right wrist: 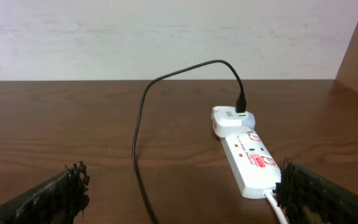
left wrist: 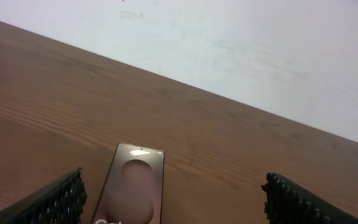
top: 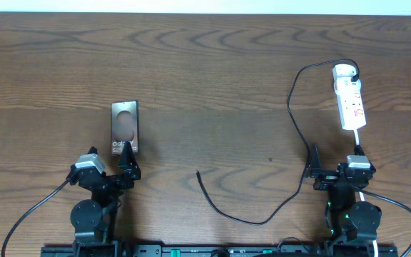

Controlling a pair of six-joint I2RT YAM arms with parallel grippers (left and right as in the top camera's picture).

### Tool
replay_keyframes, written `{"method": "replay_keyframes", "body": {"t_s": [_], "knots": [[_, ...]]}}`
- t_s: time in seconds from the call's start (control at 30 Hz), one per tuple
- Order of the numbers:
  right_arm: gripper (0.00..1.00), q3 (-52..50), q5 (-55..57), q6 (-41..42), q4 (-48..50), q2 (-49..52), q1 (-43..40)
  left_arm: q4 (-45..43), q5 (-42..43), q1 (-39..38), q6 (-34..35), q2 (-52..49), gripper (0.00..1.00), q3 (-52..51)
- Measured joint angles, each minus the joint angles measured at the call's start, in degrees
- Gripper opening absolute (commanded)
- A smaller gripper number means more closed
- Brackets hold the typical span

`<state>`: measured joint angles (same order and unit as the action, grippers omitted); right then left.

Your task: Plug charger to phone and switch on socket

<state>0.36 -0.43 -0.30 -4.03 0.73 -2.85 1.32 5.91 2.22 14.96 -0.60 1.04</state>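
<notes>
The phone [top: 125, 127] lies flat at the table's left, its brownish oval facing up, just ahead of my open left gripper [top: 108, 165]. In the left wrist view the phone [left wrist: 135, 186] sits between the spread fingers, nearer the left one, with the gripper [left wrist: 174, 202] holding nothing. The charger [top: 291, 107] runs as a black cable from the white adapter on the socket [top: 349, 96] down to a loose tip near the table's middle. My right gripper [top: 335, 163] is open below the socket. In the right wrist view the socket [right wrist: 248, 160] and charger [right wrist: 140, 124] lie ahead of the gripper [right wrist: 182, 196].
A white cord [right wrist: 277, 208] leaves the socket's near end by my right finger. The charger's loop [top: 227, 214] curves across the wood between the two arms. A pale wall borders the table's far edge [top: 205, 11].
</notes>
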Motion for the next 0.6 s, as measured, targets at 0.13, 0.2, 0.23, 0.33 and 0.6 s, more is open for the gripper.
{"method": "replay_keyframes", "body": {"t_s": [0.13,0.2,0.23,0.33,0.6], "knots": [[0.99,0.00,0.00,0.00,0.00,0.00,0.00,0.00,0.57,0.00,0.00,0.00,0.89,0.02],[0.99,0.00,0.00,0.00,0.00,0.00,0.00,0.31,1.07,0.00,-0.02,-0.02,0.89,0.22],[0.99,0.00,0.00,0.00,0.00,0.00,0.00,0.66,1.31,0.02,-0.17,-0.17,0.89,0.48],[0.99,0.00,0.00,0.00,0.00,0.00,0.00,2.43,2.10,0.04,-1.05,-2.60,0.89,1.66],[0.99,0.00,0.00,-0.02,0.00,0.04,0.00,4.79,4.09,0.04,-5.55,-22.73,0.89,15.52]]}}
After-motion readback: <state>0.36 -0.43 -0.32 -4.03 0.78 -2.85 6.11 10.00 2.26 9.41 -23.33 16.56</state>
